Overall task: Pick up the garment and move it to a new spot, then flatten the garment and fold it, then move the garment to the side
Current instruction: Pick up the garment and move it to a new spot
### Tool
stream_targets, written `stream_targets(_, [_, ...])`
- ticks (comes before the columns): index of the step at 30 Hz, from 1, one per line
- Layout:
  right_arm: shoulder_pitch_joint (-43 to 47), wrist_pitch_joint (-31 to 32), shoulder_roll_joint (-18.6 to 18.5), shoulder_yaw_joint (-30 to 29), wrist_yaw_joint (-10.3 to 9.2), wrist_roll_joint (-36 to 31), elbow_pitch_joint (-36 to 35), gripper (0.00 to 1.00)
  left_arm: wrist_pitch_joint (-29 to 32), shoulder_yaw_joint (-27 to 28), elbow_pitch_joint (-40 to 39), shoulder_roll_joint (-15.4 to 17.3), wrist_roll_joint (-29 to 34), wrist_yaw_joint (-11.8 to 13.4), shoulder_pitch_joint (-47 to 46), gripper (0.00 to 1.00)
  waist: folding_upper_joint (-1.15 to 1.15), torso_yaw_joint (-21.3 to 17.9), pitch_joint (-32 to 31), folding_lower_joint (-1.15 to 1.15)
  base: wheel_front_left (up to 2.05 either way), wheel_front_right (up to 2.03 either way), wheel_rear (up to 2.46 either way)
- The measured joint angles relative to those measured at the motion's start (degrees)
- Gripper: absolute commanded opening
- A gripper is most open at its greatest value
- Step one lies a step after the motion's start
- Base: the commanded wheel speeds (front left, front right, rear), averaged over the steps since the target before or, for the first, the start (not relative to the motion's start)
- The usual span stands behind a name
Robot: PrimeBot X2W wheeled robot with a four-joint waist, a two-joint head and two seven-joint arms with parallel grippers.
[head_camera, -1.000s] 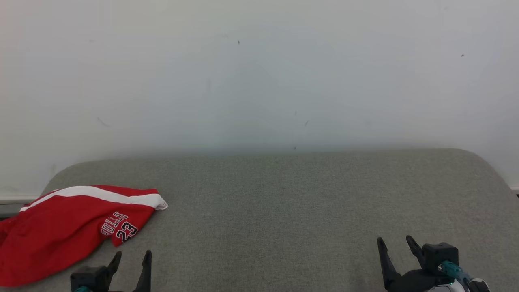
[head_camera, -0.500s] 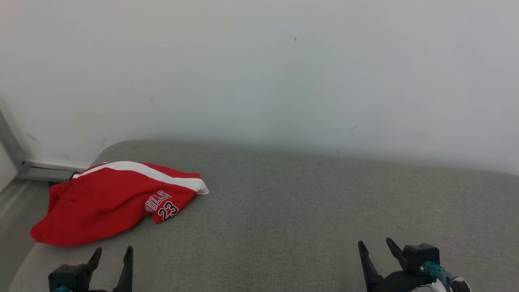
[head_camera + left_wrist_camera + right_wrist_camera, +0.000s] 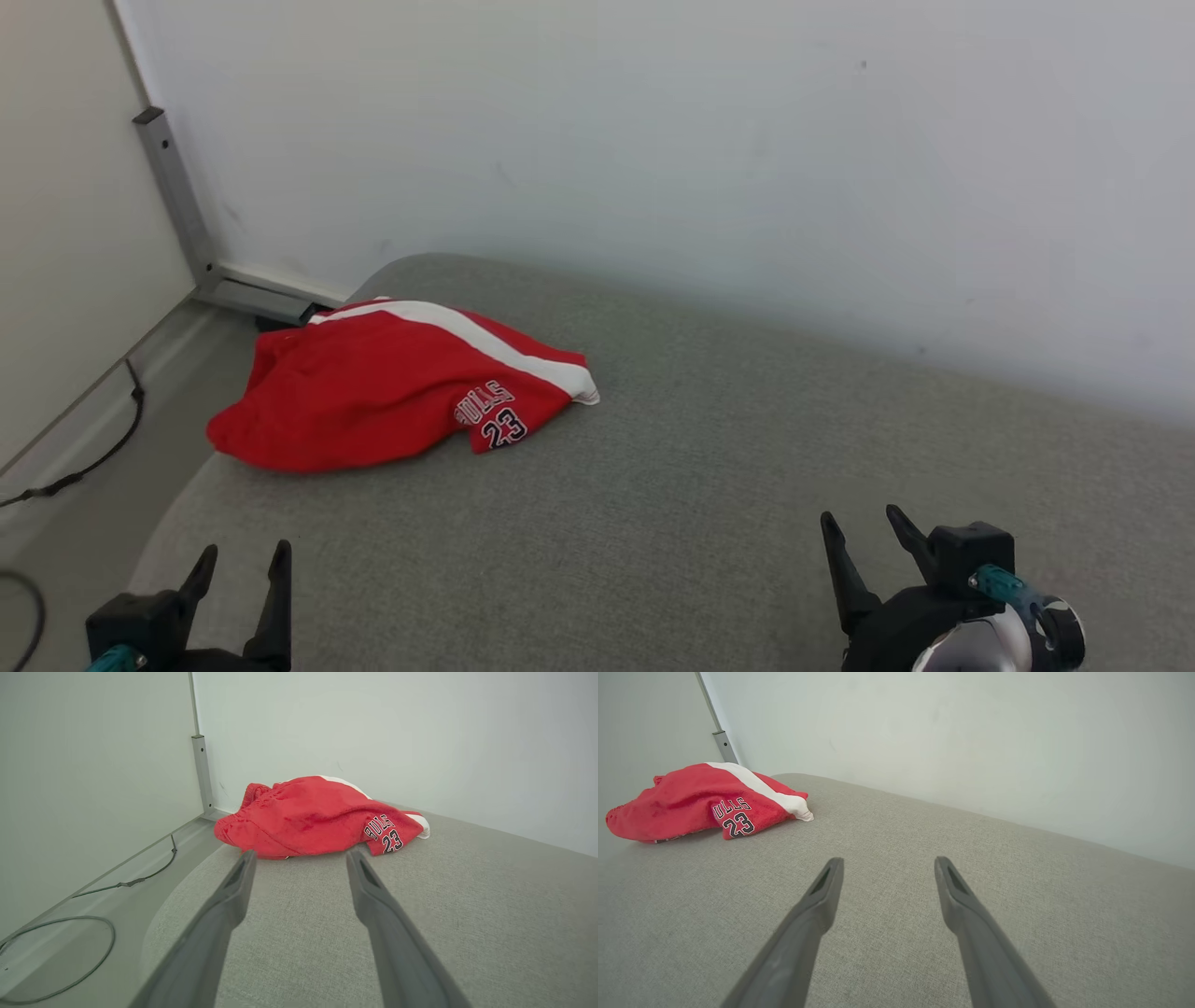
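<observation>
The garment (image 3: 373,392) is a crumpled pair of red shorts with a white stripe and "BULLS 23" printed on it, lying at the far left corner of the grey padded surface (image 3: 672,485). My left gripper (image 3: 241,565) is open at the lower left, short of the garment with nothing between its fingers. In the left wrist view the garment (image 3: 317,816) lies just beyond the left gripper (image 3: 300,856). My right gripper (image 3: 864,532) is open at the lower right, far from the shorts. The right wrist view has the garment (image 3: 700,805) at its upper left and the right gripper (image 3: 887,863) over bare fabric.
A white wall (image 3: 653,140) stands behind the padded surface. A grey metal post (image 3: 173,191) rises in the corner at the left. A dark cable (image 3: 84,462) runs over the floor beside the surface's rounded left edge.
The head camera has turned left, so the garment now sits nearer the view's middle and the corner post and floor have come into view. Both grippers remain open and the garment lies as before.
</observation>
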Motion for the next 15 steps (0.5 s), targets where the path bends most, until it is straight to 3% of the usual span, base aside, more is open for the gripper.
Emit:
stream_targets(7, [-1.0, 0.0, 0.0, 0.6, 0.00, 0.0, 0.4, 1.00, 0.9, 0.3, 0.9, -0.5, -0.2, 0.0, -0.8, 1.00, 0.00, 3.4, 2.0, 0.00, 0.00, 0.00, 0.00])
stream_targets(15, [1.7, -0.1, -1.3, -0.7, 0.00, 0.0, -4.2, 1.00, 5.7, -1.9, 5.9, -5.1, -2.9, -1.9, -12.0, 1.00, 0.00, 5.1, 4.2, 0.00, 0.00, 0.00, 0.00])
